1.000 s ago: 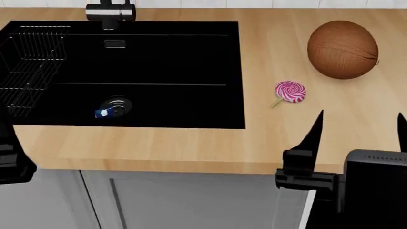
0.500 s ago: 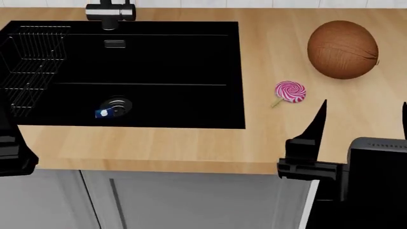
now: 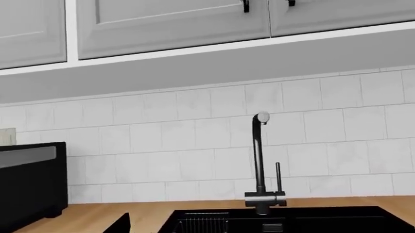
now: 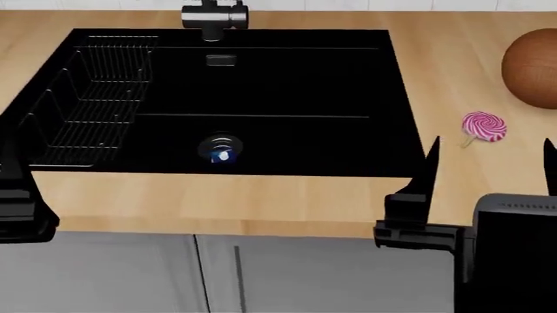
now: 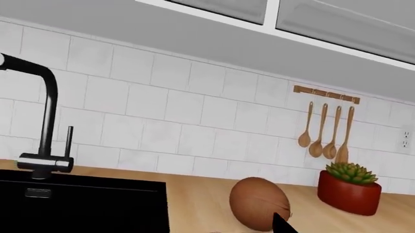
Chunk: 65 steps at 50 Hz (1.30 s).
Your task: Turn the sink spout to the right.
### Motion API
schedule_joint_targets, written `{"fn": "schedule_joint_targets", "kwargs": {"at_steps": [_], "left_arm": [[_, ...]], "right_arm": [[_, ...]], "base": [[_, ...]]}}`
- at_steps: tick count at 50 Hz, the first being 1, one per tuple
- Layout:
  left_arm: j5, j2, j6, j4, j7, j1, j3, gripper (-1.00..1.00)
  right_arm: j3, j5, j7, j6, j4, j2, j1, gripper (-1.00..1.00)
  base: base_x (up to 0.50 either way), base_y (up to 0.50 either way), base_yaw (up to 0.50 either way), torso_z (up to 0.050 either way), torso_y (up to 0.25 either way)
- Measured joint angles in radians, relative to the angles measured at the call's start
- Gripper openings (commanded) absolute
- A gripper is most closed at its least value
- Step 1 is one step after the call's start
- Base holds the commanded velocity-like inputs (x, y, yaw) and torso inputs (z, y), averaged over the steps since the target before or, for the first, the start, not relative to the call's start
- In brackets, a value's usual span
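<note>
The sink spout [image 3: 258, 160] is a tall matte-black tube rising from a short chrome cylinder [image 3: 265, 198] and curving over at the top. A thinner lever rod [image 3: 278, 177] stands beside it. In the head view only the sink spout's base [image 4: 215, 16] shows, at the back rim of the black sink [image 4: 287, 85]. My right gripper [image 4: 490, 166] hangs open over the front right counter, far from the sink spout [image 5: 45, 111]. My left gripper [image 4: 15, 195] sits at the front left edge, one fingertip [image 3: 120, 224] showing, set wide and holding nothing.
A wire rack [image 4: 96, 98] fills the sink's left side, with a drain [image 4: 222, 147] in the middle. A lollipop [image 4: 483, 126] and a coconut [image 4: 531, 68] lie on the counter to the right. A potted succulent [image 5: 350, 189] and hanging wooden spoons [image 5: 324, 131] stand further right. A black appliance [image 3: 32, 184] stands left.
The head view has swung left: sink, lollipop and coconut have slid right in the picture, and the coconut is now cut by the edge. Both grippers hold about the same places.
</note>
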Motion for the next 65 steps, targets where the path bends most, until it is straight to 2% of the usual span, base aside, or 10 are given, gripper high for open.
{"fn": "schedule_joint_targets", "kwargs": {"at_steps": [36,65], "left_arm": [[-0.033,0.003,-0.005,-0.007,-0.009,-0.007,0.000,1.00],[-0.039,-0.001,0.003,-0.011,-0.021,0.002,0.013,1.00]], "right_arm": [[0.000,0.011,0.011,-0.004,-0.009,0.006,-0.013,1.00],[0.000,0.020,0.016,-0.017,-0.001,0.009,-0.036,1.00]], "base": [[0.00,0.46,0.00,0.000,0.000],[0.28,0.03,0.00,0.000,0.000]]}}
